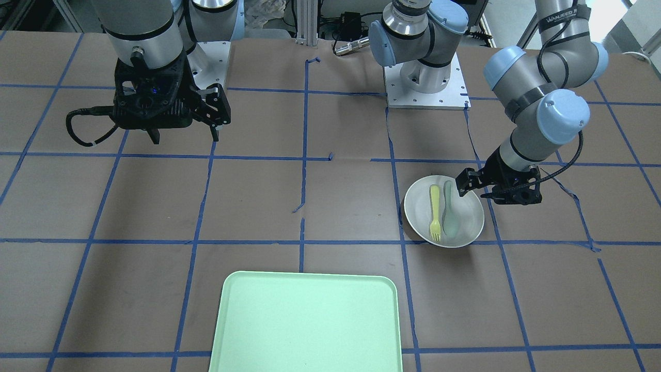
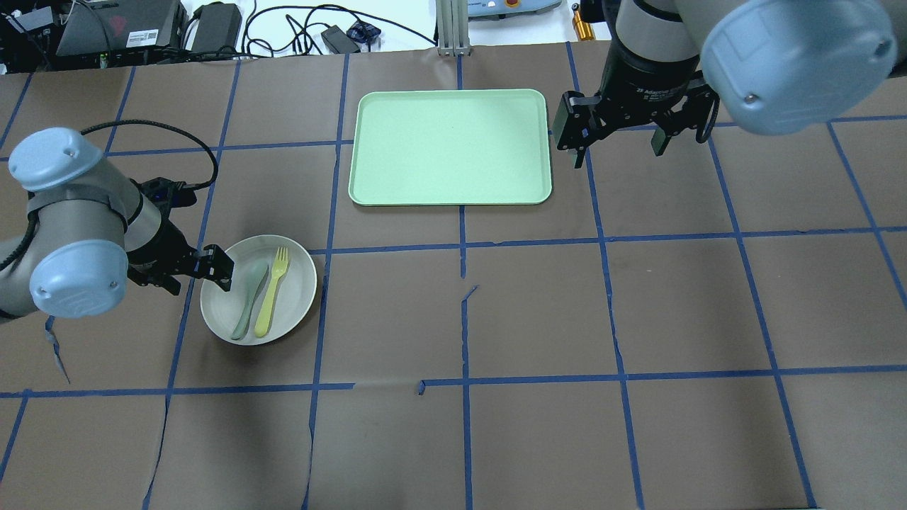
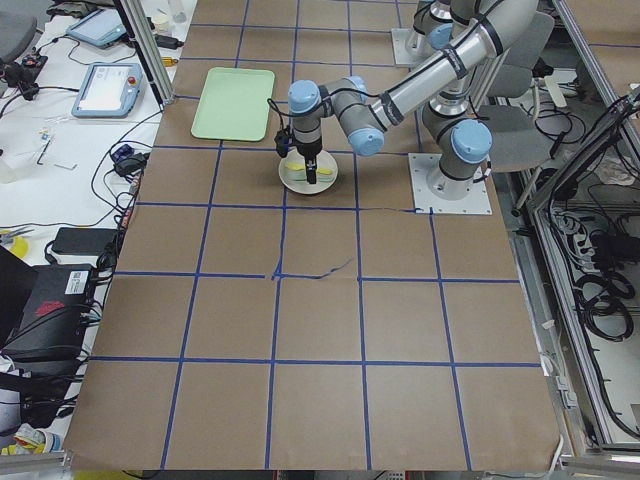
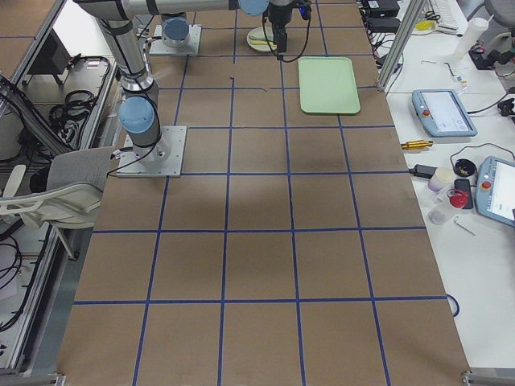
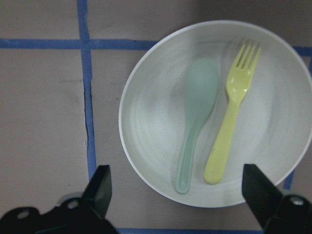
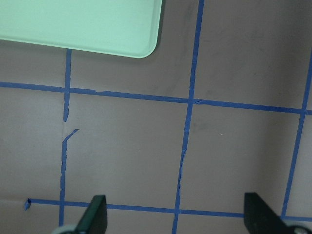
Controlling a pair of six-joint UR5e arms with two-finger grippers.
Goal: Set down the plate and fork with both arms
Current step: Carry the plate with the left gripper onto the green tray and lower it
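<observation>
Plate: the round off-white shallow plate (image 5: 146, 122) lies on the brown papered table (image 2: 538, 304), just ahead of my left fingertips.
Fork: the slim pale-yellow plastic fork (image 5: 229, 131) lies in the plate, handle end towards my left hand.
Spoon: a pale grey-green spoon (image 5: 197, 117) lies close beside the fork.
Left hand: my left gripper (image 2: 200, 278) is spread wide and empty, over the plate's near rim.
Right hand: my right gripper (image 2: 616, 138) hangs wide and empty, well apart from the plate, just beside the rectangular light-green tray (image 2: 453, 145).
Risk: pinching the low rim may tilt the plate and slide the fork off. Reaching for the fork, I might catch the spoon too.
</observation>
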